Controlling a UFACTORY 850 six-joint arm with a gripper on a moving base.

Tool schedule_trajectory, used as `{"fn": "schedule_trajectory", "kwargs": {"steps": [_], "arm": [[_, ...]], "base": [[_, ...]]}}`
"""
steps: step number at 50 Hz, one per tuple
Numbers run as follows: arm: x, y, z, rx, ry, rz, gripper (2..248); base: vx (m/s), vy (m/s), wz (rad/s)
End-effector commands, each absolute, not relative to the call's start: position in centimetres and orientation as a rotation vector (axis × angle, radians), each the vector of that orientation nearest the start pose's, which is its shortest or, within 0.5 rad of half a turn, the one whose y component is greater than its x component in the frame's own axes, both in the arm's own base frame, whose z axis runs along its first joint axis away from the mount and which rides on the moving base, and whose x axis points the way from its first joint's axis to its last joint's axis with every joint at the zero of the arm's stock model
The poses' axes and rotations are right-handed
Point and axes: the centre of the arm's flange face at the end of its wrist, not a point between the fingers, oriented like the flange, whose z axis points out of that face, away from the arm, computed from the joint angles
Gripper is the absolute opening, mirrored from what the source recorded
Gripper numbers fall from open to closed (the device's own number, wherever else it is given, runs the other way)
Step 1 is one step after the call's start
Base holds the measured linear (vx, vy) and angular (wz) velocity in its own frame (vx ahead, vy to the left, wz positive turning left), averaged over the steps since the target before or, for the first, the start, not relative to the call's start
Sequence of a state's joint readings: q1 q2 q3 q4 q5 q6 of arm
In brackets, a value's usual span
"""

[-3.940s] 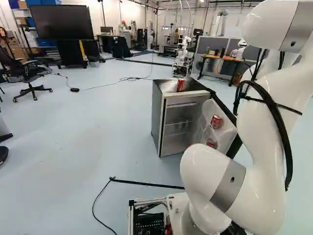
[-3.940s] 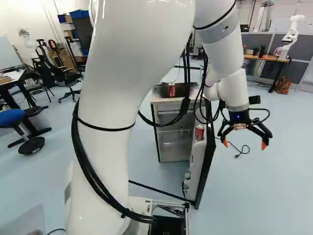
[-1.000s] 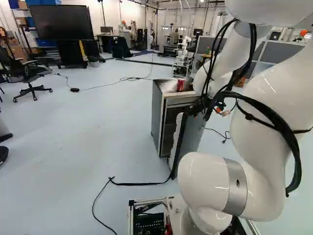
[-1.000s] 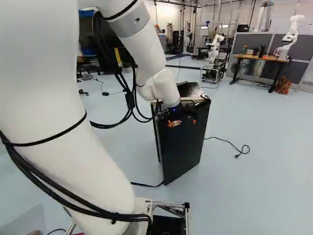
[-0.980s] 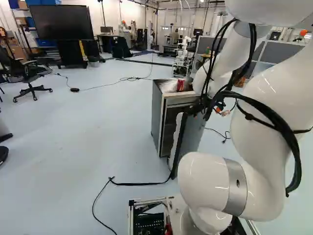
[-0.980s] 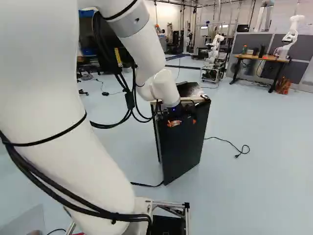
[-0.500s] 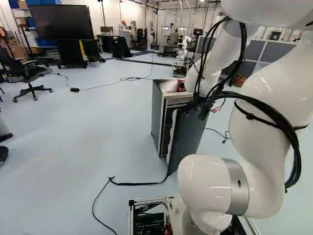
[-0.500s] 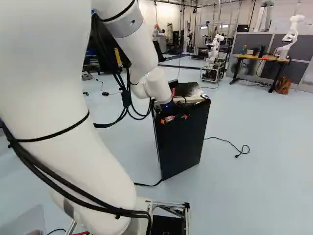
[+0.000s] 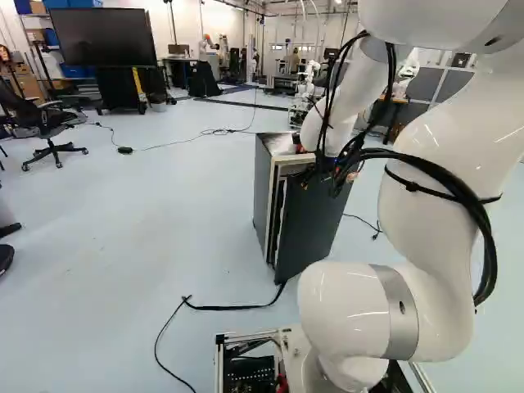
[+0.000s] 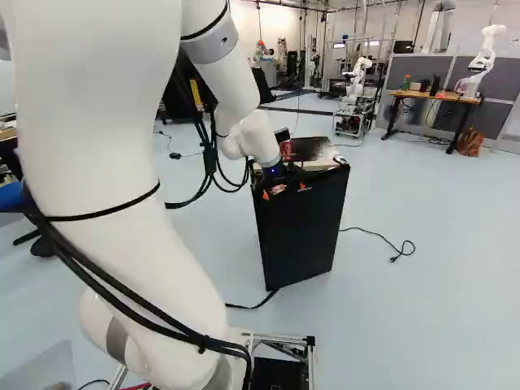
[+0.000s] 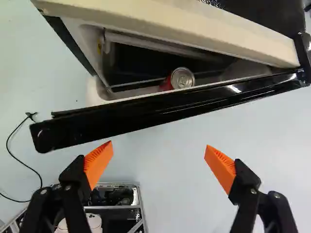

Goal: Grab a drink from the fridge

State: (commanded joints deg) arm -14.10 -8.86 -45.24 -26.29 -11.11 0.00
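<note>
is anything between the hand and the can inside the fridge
Yes, the door. It is ajar, with the open hand on its outer side and the can behind it, showing through the gap between door and fridge.

Far left, a big blk screen [image 9: 102, 37], w/ an office chair [image 9: 51, 131] nearer. Thin cable [image 9: 184, 142] on the flr [image 9: 123, 246]. Far right: wooden counter [image 10: 443, 97] w/ green bottle [image 10: 406, 82], brown bag [image 10: 470, 142] below, grey partitions [image 10: 496, 89] behind.
</note>
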Motion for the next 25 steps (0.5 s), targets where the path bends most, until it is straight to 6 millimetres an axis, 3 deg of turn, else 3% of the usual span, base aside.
{"fn": "schedule_trajectory", "kwargs": {"steps": [25], "arm": [[45.75,-12.26,41.16,-3.285,-0.308,-0.694,247]], "base": [[0.000,0.000,0.000]]}}
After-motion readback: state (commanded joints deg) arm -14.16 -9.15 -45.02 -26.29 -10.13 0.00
